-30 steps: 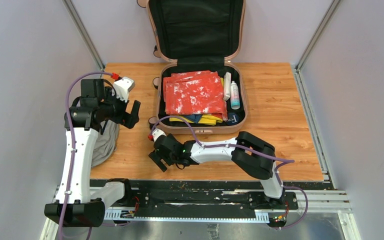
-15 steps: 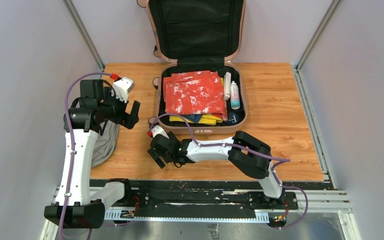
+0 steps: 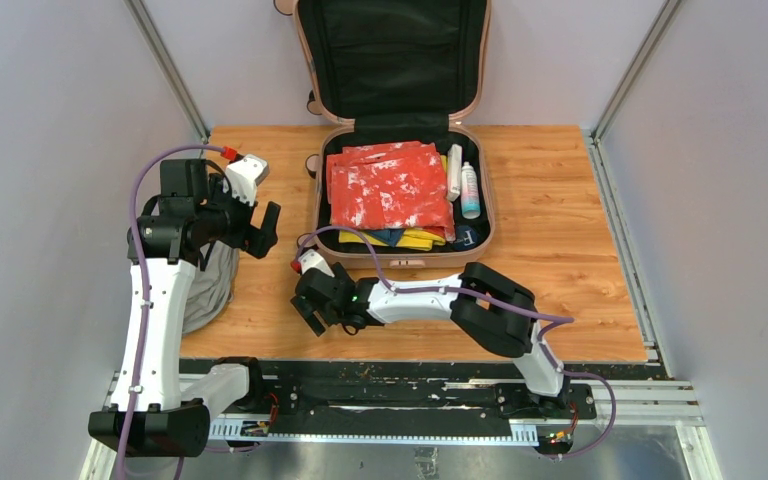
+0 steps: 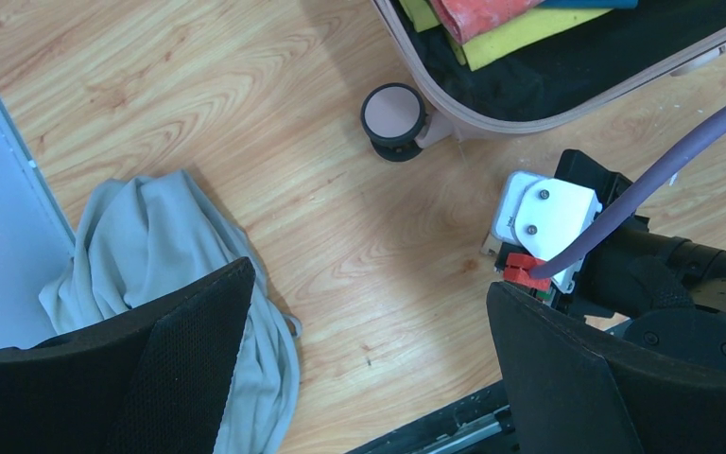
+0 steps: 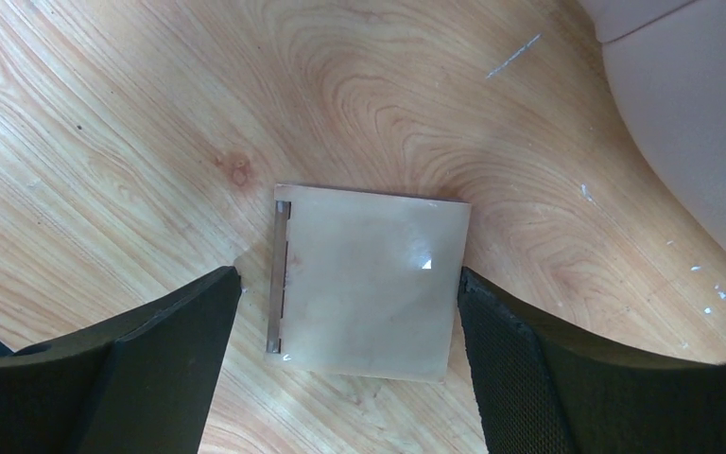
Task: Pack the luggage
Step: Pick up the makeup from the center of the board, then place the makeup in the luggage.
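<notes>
Since a second ago, the right gripper has slid a little to the left and closer to the near-left corner of the luggage; the left arm looks unchanged.

From the top camera I see the luggage lying open at the far middle of the wooden table, its lid propped upright against the back wall. Its lower half holds a red-and-white cloth over yellow fabric, with a white bottle along the right-hand side. That view hides what sits under the right gripper.

The right wrist camera shows it: a flat, translucent square case with a thin hinge strip along one edge, lying on the wood grain just off the luggage's rounded pink shell. The claw stands wide open and straddles the case, one pad on each side; I cannot tell whether either pad touches it.

The left gripper hangs to the left of the luggage, its claw fully open and empty. Its wrist camera shows a crumpled grey cloth on the wood, well left of the luggage, and a small black-and-pink wheel at the shell's corner.
</notes>
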